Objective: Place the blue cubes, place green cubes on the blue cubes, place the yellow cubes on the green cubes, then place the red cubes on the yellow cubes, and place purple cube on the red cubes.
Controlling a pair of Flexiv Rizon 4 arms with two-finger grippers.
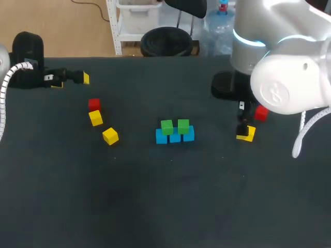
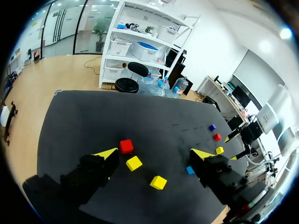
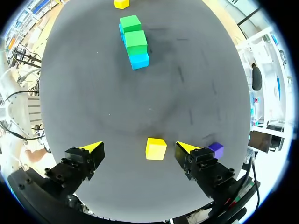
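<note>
Hovering low over the right part of the dark surface (image 1: 155,206), the right end effector (image 3: 139,147) is released. Its fingers are spread wide to either side of the right yellow cube (image 3: 155,148), which sits on the surface between them and touches neither. The purple cube (image 3: 216,149) lies just beyond one finger, and the right red cube (image 1: 261,113) lies near the yellow one, partly hidden under the right arm. Near the middle of the surface three blue cubes (image 1: 175,136) stand in a row, side by side. Two green cubes (image 1: 167,126) rest on top of them, also side by side. The left end effector (image 2: 154,154) hangs over the far left of the surface, also released and holding nothing, well apart from the stack. Ahead of it lie the left red cube (image 2: 126,146) and, just beside that, the first of two left yellow cubes (image 2: 134,163). The other yellow one is a little farther on toward the blue row. All three of these rest loose on the surface, none stacked.
</note>
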